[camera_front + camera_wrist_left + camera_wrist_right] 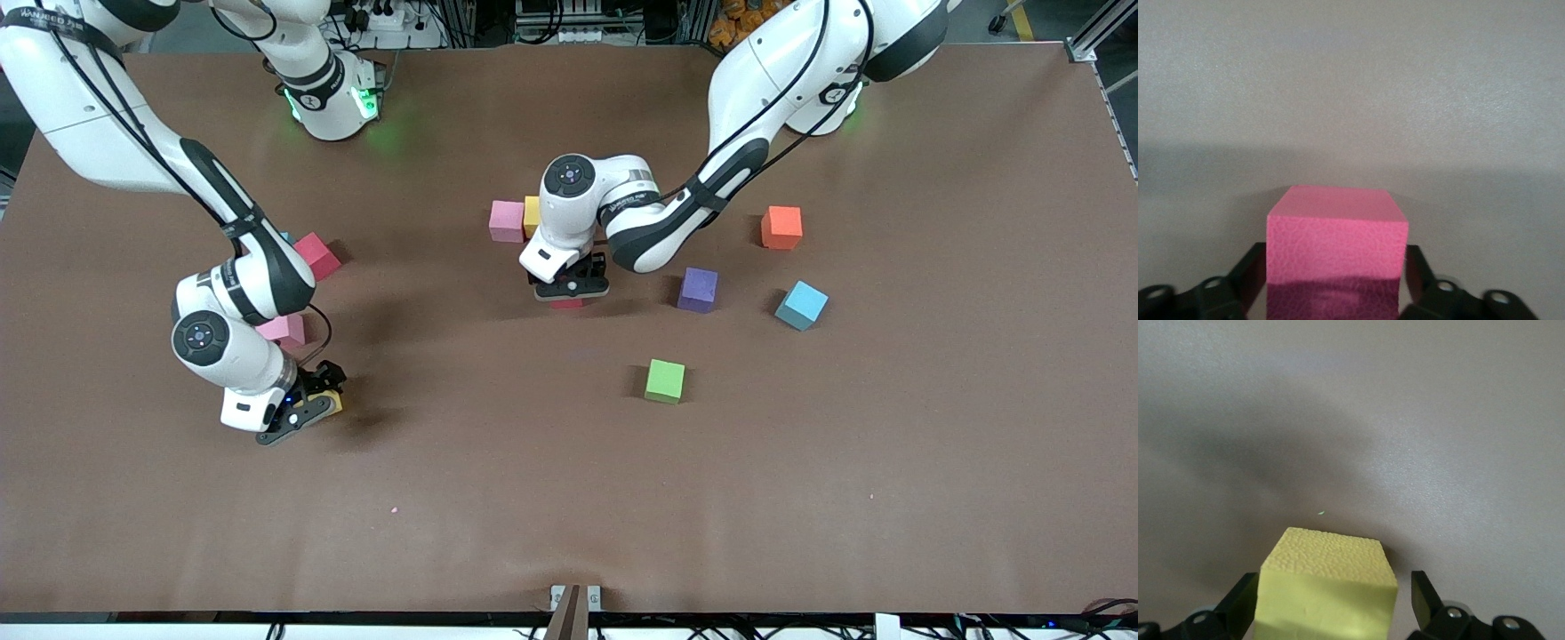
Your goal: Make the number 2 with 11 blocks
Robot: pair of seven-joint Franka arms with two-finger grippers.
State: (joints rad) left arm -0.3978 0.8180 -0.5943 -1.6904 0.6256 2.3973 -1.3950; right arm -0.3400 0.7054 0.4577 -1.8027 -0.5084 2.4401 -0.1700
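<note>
The left gripper (569, 290) is down over the middle block (1337, 247) at mid-table, with a touching pair of blocks (507, 220) just farther from the front camera. Four scattered blocks (698, 290) lie toward the left arm's end. Toward the right arm's end, the right gripper (313, 409) stands wide astride the end block (1328, 587), with two other blocks (316, 255) farther from the camera.

The table (800, 498) is plain matte brown; the arms are white with black joints and black grippers. Blocks are plain colours: pink (507, 220), yellow (532, 216), orange (781, 227), purple (698, 290), light blue (801, 305), green (665, 380). A deep pink block (1337, 257) and a pale yellow block (1328, 587) sit between black fingers
</note>
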